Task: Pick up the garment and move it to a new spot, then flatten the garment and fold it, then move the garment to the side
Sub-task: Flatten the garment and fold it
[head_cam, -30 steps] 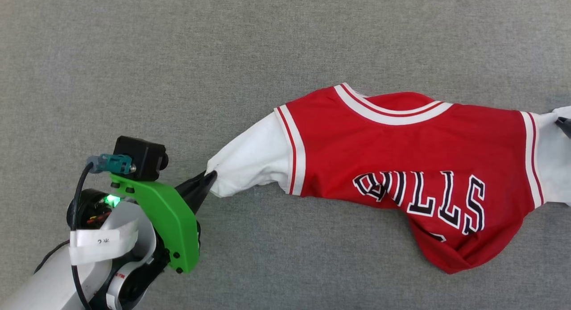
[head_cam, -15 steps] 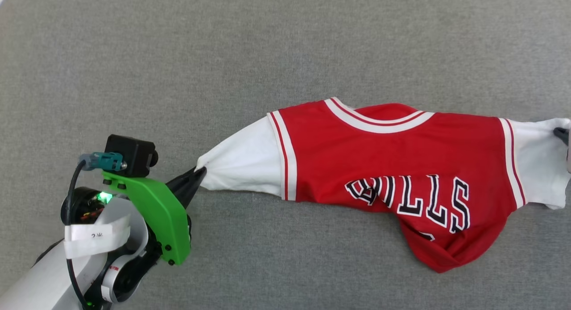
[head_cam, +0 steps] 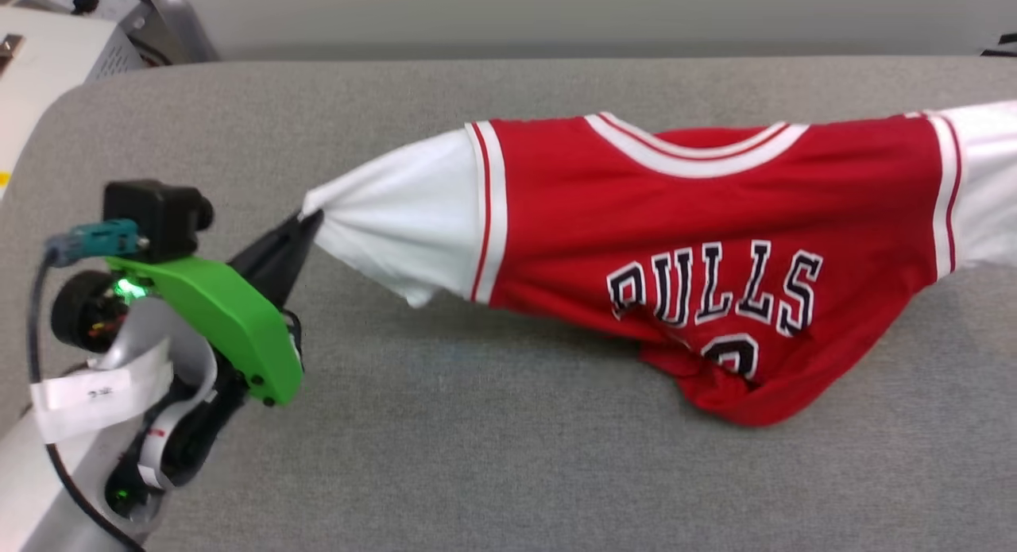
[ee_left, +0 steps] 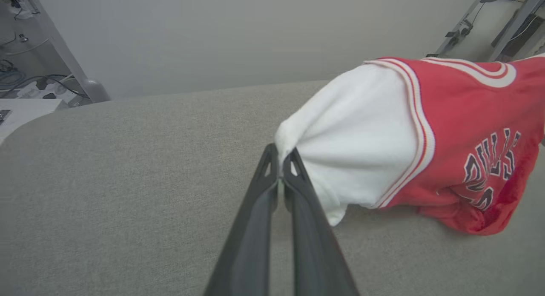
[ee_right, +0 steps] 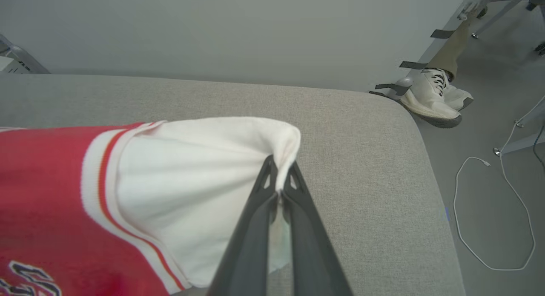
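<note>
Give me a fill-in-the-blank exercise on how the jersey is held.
1. The left gripper pinches the garment by a ____ sleeve.
2. The right gripper is shut on the other ____.
3. The garment's black lettering reads ____.
Missing words: white; sleeve; BULLS

Looks like a robotics lab here: a grey fabric-covered tabletop [head_cam: 508, 457] against a bare pale wall [ee_right: 213, 27], a loose white cable [ee_right: 455, 202] snaking over the smooth grey floor [ee_right: 489, 211], dark tape strips [ee_right: 411, 65], grey metal stand legs [ee_left: 462, 25], and a person's white sneaker [ee_right: 430, 102] just off the corner.
</note>
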